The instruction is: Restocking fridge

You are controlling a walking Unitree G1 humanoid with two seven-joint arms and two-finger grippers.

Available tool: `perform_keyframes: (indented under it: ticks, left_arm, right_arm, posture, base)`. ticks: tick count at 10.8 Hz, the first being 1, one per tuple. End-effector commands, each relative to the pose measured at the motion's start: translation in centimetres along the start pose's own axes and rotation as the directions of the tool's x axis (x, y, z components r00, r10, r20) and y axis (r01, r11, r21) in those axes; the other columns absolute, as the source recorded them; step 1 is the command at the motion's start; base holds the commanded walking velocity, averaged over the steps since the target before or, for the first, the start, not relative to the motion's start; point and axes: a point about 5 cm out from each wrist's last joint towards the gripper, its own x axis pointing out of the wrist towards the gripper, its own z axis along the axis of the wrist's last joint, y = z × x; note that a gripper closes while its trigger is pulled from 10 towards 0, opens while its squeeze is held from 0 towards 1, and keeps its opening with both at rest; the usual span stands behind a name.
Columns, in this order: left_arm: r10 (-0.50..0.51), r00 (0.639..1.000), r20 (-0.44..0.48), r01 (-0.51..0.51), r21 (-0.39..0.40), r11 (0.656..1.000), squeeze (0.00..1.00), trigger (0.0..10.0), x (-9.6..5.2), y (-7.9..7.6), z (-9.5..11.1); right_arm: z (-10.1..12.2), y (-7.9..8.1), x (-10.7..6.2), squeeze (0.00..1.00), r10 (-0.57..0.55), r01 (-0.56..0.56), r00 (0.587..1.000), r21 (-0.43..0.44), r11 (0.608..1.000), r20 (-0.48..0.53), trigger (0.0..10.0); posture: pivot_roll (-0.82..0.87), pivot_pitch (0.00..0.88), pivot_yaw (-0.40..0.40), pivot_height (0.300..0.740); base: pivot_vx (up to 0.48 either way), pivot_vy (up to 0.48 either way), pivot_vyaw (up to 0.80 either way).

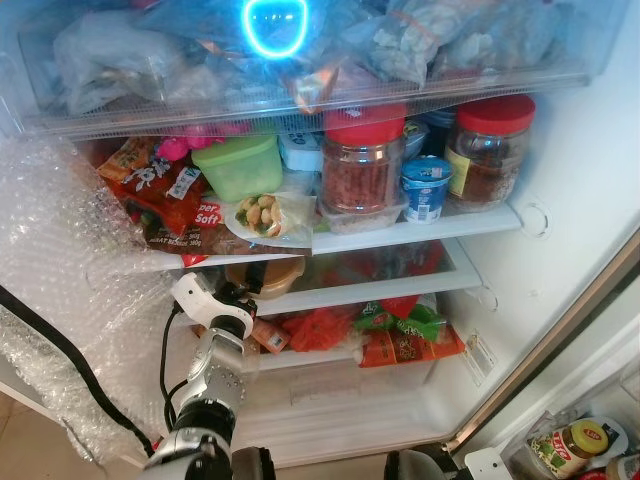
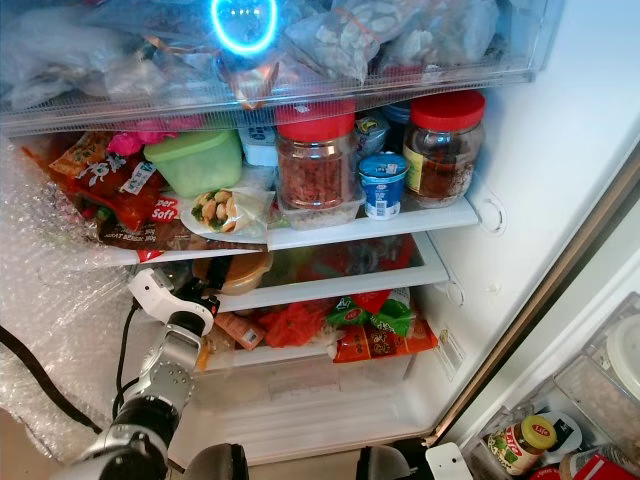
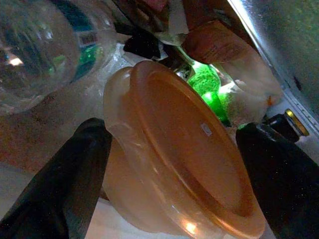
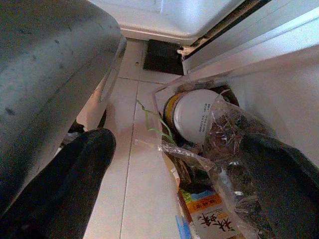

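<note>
I have the left gripper [image 3: 169, 149] at the lower left of the frame, inside the fridge, jaws closed on the orange lidded tub [image 3: 184, 154] on the middle shelf [image 1: 400, 288], where there's room. Right gripper [image 4: 174, 169] idles, jaws released.

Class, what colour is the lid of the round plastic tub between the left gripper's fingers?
Translucent orange lid, clearest in the left wrist view.

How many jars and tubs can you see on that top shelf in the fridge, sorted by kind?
Red-lidded jars: 2, one at the middle and one at the right end
Green lidded tubs: 1
Small blue-and-white cups: 1
Light blue tubs: 1
Clear tubs: 1
Total: at least 6
</note>
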Motion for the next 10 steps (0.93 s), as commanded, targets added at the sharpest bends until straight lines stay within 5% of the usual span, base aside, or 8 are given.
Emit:
perform_keyframes:
  ticks: [1, 6, 8, 10]
  left_arm:
    - [-0.004, 1.0, -0.017, 0.004, 0.014, 1.0, 0.0, 10.0, -0.3, 0.4, 0.1]
    - [-0.067, 0.995, -0.07, 0.077, 0.145, 0.986, 0.0, 10.0, -2.5, 1.6, 0.9]
    - [-0.126, 0.986, -0.106, 0.145, 0.192, 0.971, 0.0, 10.0, -2.9, 0.7, 0.8]
    - [-0.257, 0.947, -0.191, 0.3, 0.251, 0.92, 0.0, 10.0, -3.3, -1.5, 0.5]
  right_arm:
    - [0.7, 0.8, 0.1, 0.0, 0.026, -0.026, 0.999, -0.005, 1.0, 0.027, 10.0]
    - [0.8, 0.7, 0.1, 0.0, 0.022, -0.022, 0.999, -0.008, 1.0, 0.032, 10.0]
    - [0.8, 0.7, 0.1, 0.0, 0.022, -0.022, 0.999, -0.009, 1.0, 0.033, 10.0]
    - [0.8, 0.7, 0.1, 0.0, 0.022, -0.022, 0.999, -0.009, 1.0, 0.034, 10.0]
  posture:
    - [-0.08, 0.0, 0.051, 0.622]
    - [-0.08, 0.0, 0.049, 0.622]
    - [-0.08, 0.0, 0.047, 0.622]
    - [-0.08, 0.0, 0.049, 0.622]
  base:
    - [0.0, 0.0, 0.0]
    - [0.0, 0.0, 0.0]
    - [0.0, 0.0, 0.0]
    - [0.0, 0.0, 0.0]
